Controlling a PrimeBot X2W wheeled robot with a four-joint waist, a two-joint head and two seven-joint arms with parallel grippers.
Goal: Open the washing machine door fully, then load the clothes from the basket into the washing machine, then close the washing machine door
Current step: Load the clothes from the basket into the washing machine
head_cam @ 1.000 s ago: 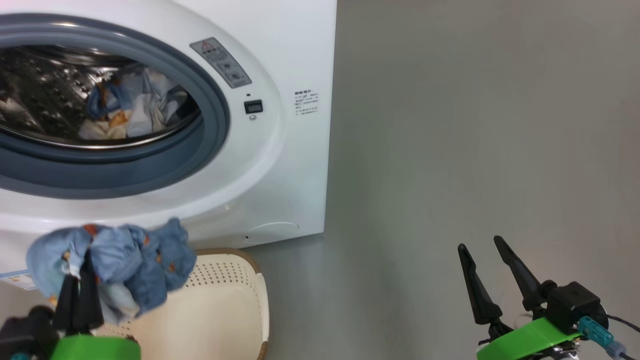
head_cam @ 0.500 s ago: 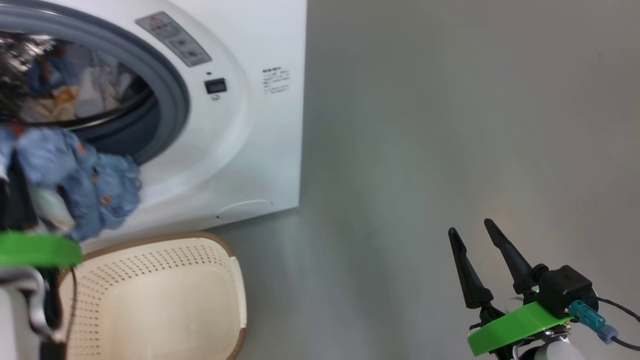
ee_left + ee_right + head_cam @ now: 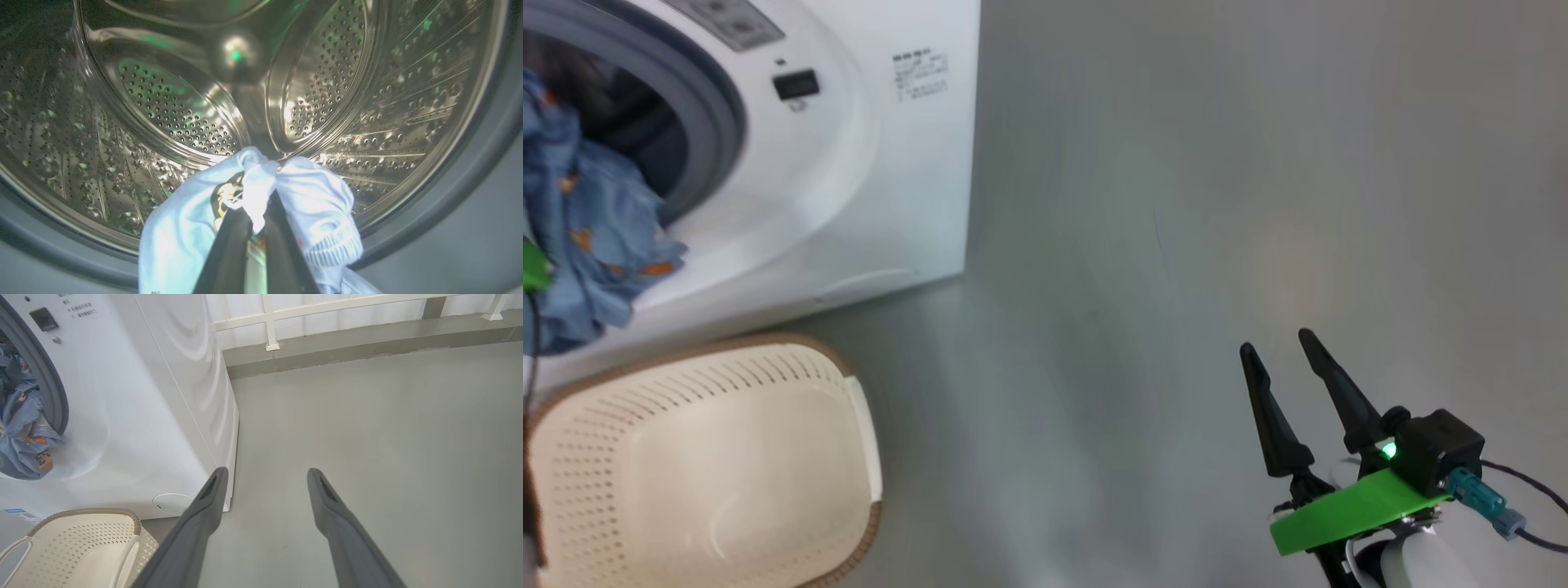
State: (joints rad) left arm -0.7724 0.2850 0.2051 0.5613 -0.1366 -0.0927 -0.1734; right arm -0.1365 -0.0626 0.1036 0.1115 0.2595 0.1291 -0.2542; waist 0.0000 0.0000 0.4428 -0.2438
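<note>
1. Jaws of the left gripper [image 3: 256, 218] are clamped shut on the clothes [image 3: 184, 237], with the two dark fingers pressed together and pale blue-white fabric bunched around their tips.
2. Held bundle sits at the mouth of the washing machine [image 3: 849, 163]. In the left wrist view it hangs just in front of the steel drum [image 3: 175, 106], over the lower rim.
3. Head view: clothes [image 3: 580, 220] read as medium blue with small orange prints, draped across the lower part of the grey-blue seal [image 3: 715, 106] at the far left.
4. Right wrist view shows the same blue bundle [image 3: 24, 428] hanging out of the opening over the white front panel [image 3: 143, 396].
5. Basket [image 3: 866, 457] stands on the floor [image 3: 1176, 204] just below and in front of the machine, upright, with its cream inside and brown braided rim [image 3: 81, 512] in sight.
6. Right gripper [image 3: 1276, 343] is well apart from the machine and the basket, over bare grey floor at the lower right. Its jaws are spread apart and hold nothing [image 3: 266, 470].
7. White railing [image 3: 269, 322] runs along the far edge of the floor in the right wrist view.
</note>
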